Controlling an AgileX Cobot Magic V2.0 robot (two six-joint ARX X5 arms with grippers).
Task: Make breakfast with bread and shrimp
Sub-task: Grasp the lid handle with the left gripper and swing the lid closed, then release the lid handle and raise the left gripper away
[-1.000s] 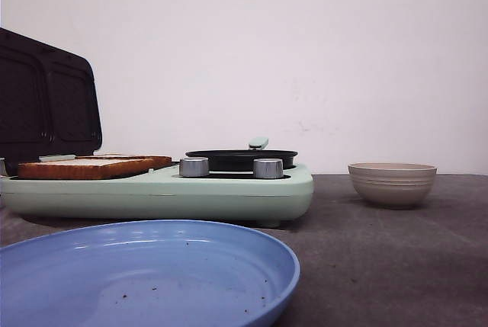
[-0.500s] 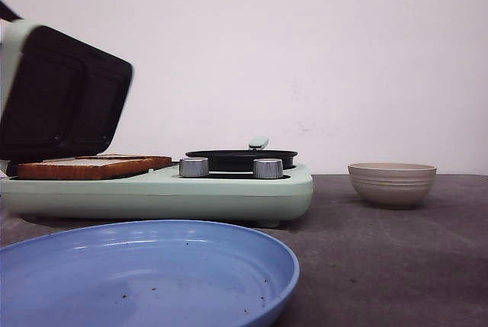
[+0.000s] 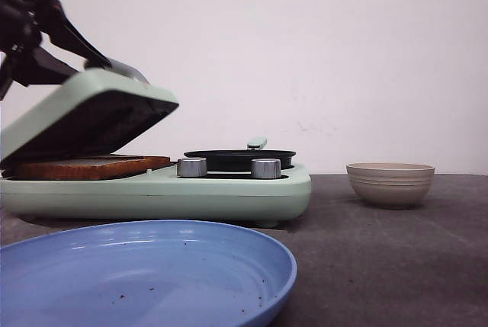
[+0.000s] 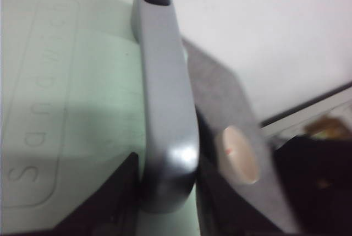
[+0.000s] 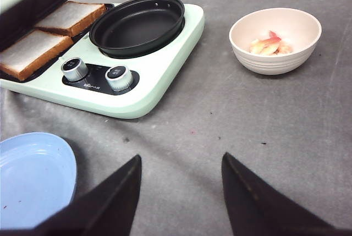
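Lid (image 3: pixel 84 113) half down over bread (image 3: pixel 84 167); left end effector (image 4: pixel 168 192) pinching its handle (image 4: pixel 165 104). Risk: slip drops lid. Right end effector (image 5: pixel 179 192) spread, idle.

Two square white bread slices with toasted brown crusts (image 5: pixel 52 35) lie flat, side by side, touching, on the sandwich maker's plate. Small curled orange-pink shrimp pieces (image 5: pixel 268 45) sit piled in the beige ribbed bowl (image 5: pixel 275 62).
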